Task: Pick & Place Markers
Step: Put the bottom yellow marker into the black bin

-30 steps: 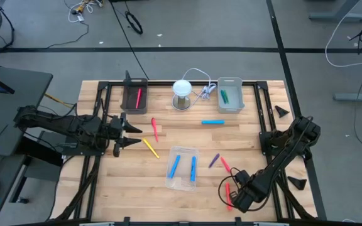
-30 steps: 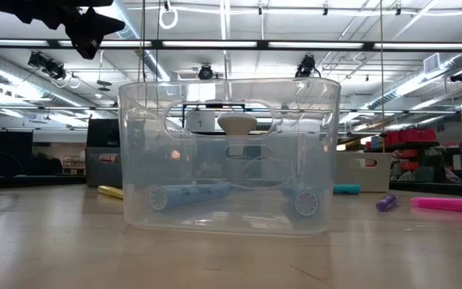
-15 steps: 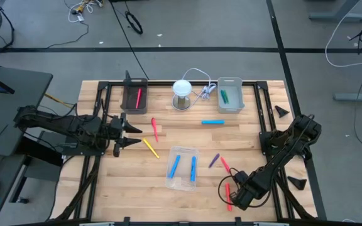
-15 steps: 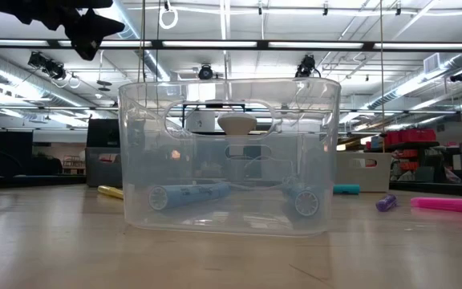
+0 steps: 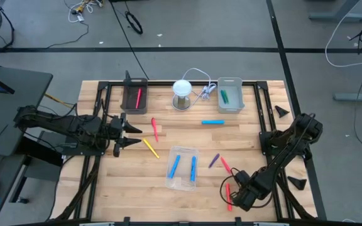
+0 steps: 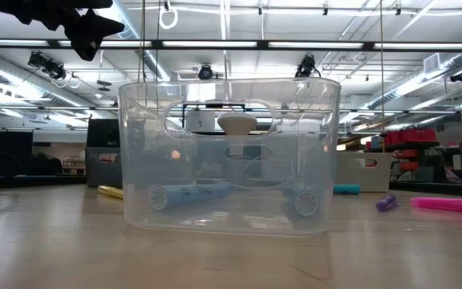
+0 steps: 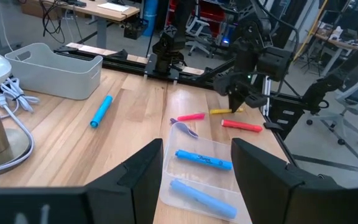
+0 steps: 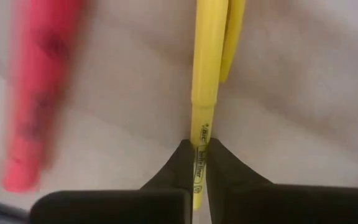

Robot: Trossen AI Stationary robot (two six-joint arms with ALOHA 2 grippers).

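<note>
Near the front right corner of the desk (image 5: 124,188), the right pincer (image 5: 236,196) is down low, and its two dark fingers (image 8: 182,163) are pinched shut on a yellow marker (image 8: 204,93). A red marker (image 8: 41,93) lies on the wood just beside it. So the step in hand looks like the pick-up: the marker is gripped but seems to be still down at the desk.

The left pincer (image 5: 132,134) waits near the left edge with its fingers spread apart and nothing in them.

Other markers are spread about. Two blue markers (image 5: 183,166) lie in the clear tray (image 5: 182,182) near the middle. A red one (image 5: 138,96) is in the black tray (image 5: 126,103) at the back, and a green one (image 5: 224,96) is in the grey tray (image 5: 239,107) there too. Loose on the wood are a blue marker (image 5: 212,122), a red marker (image 5: 154,129), another yellow marker (image 5: 151,147) and a small purple marker (image 5: 213,161).

Next, I think the right arm needs to lift the yellow marker straight up. I cannot tell which tray is meant for yellow.
</note>
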